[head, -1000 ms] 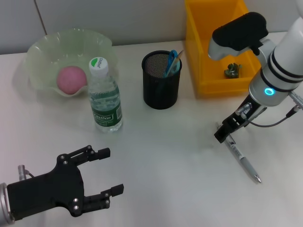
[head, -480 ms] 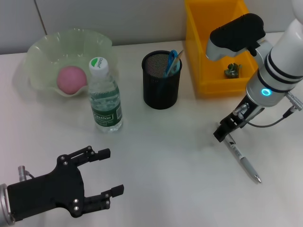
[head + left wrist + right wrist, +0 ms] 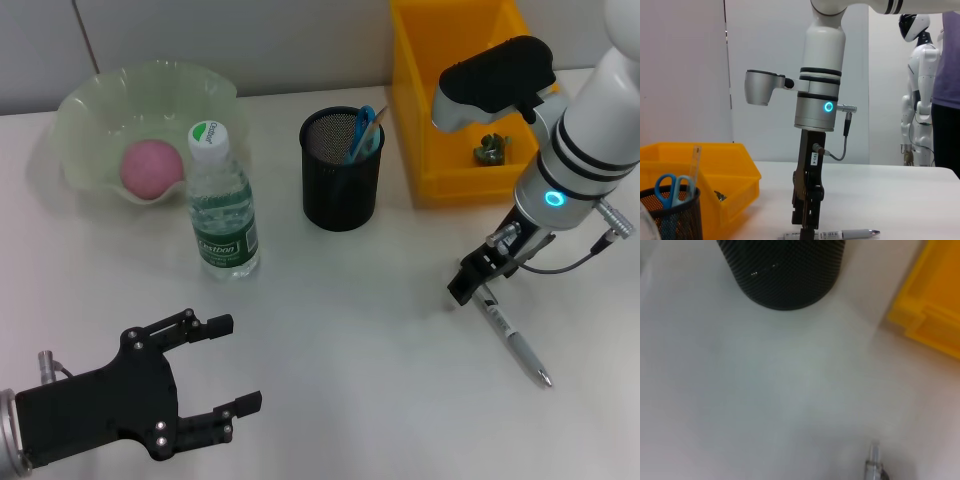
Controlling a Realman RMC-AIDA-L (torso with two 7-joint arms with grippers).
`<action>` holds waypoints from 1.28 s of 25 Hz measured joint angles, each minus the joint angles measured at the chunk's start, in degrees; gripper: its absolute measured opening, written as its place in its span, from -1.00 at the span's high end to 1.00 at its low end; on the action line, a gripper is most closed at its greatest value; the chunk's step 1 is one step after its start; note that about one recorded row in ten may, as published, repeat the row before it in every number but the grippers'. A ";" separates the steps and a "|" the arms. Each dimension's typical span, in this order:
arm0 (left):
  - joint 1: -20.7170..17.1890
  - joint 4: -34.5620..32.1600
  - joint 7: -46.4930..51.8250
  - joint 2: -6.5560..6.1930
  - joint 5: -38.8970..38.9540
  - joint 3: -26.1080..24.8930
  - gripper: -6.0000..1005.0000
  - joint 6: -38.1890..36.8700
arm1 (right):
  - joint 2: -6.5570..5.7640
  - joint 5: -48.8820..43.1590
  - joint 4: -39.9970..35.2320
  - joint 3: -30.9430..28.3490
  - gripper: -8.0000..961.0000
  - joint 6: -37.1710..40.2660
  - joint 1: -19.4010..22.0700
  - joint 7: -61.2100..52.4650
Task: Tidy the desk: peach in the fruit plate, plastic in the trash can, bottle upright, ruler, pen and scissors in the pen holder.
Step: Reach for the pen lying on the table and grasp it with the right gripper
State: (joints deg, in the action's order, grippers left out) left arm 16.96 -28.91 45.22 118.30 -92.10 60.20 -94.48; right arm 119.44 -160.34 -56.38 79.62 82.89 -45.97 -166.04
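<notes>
At the far left of the desk the fruit plate holds the pink peach; the water bottle stands upright just beside its rim. Nearer the robot, the left gripper hovers low with its fingers spread apart, holding nothing. In the middle stands the black mesh pen holder, with the scissors and ruler poking out. Behind and to the right sits the yellow trash can, a small crumpled scrap inside. On the right, the pen lies flat on the desk. The right gripper points down onto the pen's near end, touching it; its jaws are apart.
</notes>
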 joint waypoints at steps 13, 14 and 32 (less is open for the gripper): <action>0.29 0.00 0.00 0.00 0.00 0.00 -0.59 -0.07 | -0.13 -0.21 1.39 -0.59 -0.41 -0.10 -0.92 -0.41; 0.32 0.00 0.00 0.00 0.00 0.00 -0.59 -0.10 | -0.14 -0.21 1.43 -0.60 -0.41 -0.10 -0.95 -0.41; 0.38 0.00 0.02 0.00 -0.19 0.14 -0.59 -0.62 | -0.18 -0.38 4.13 -0.08 -0.02 -0.61 -2.46 -0.49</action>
State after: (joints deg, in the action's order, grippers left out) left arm 17.34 -28.92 45.24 118.30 -92.30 60.34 -95.10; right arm 119.26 -160.72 -52.25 79.54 82.28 -48.43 -166.54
